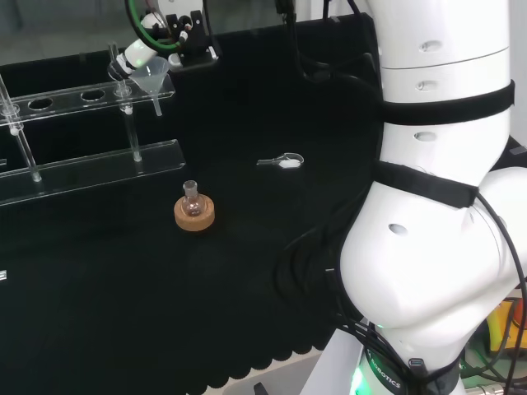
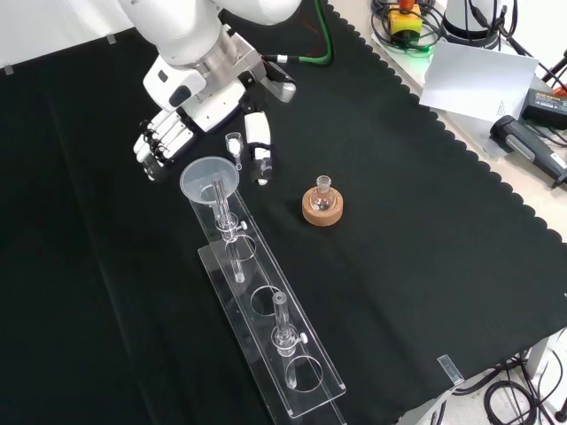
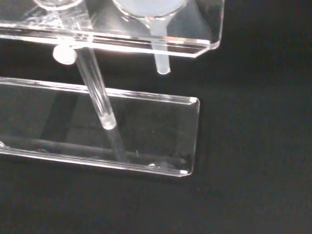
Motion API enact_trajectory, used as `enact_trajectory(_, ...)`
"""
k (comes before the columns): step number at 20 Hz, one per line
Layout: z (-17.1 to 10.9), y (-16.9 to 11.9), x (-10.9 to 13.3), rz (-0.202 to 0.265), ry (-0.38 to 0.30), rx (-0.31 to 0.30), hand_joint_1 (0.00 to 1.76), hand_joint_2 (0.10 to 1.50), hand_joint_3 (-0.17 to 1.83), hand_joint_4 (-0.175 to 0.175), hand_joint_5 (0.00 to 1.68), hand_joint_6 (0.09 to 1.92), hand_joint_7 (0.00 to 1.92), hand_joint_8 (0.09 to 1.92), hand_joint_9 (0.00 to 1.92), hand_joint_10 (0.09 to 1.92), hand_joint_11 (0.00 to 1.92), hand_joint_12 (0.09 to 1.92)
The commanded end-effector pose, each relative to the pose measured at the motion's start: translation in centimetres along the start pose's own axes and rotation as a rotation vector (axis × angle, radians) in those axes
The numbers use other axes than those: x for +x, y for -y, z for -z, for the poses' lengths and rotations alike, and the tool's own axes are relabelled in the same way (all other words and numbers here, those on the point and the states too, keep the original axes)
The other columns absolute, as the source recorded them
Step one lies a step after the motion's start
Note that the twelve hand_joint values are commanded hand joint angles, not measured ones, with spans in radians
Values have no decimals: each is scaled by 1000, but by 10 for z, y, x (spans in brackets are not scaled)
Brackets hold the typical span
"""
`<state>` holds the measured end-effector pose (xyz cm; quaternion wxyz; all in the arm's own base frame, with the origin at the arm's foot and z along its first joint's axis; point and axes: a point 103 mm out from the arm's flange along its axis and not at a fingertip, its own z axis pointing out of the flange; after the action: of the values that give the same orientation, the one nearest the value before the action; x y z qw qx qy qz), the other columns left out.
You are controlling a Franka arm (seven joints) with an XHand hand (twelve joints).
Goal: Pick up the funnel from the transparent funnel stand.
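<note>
A clear funnel (image 2: 211, 177) sits in the end hole of the transparent funnel stand (image 2: 266, 341), its stem hanging below the upper shelf (image 3: 122, 41). In the head view the funnel (image 1: 153, 79) is at the right end of the stand (image 1: 82, 169). My hand (image 2: 164, 133) hovers just behind the funnel in the front view, open. Its fingers (image 2: 152, 150) are to the left of the rim and its thumb (image 2: 259, 150) to the right, neither closed on it. The wrist view shows the funnel's stem (image 3: 161, 61), a post (image 3: 95, 92) and the base plate (image 3: 161, 131).
A small flask on a cork ring (image 2: 322, 204) stands to the right of the stand in the front view, and nearer in the head view (image 1: 195, 211). A clear scoop with white powder (image 1: 284, 161) lies on the cloth. The cloth's scalloped edge (image 2: 496, 168) runs along the right.
</note>
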<state>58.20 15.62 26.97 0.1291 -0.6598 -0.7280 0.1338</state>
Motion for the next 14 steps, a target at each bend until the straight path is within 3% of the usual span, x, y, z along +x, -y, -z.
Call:
enact_trajectory(1, -4, -5, -9, -4, 31, 19, 328, 643, 4, -83, 0, 87, 88, 228, 8, 244, 0, 213)
enact_trajectory(14, -7, -15, -1, 16, 68, 80, 344, 647, 2, -74, 0, 87, 42, 367, 0, 296, 0, 292)
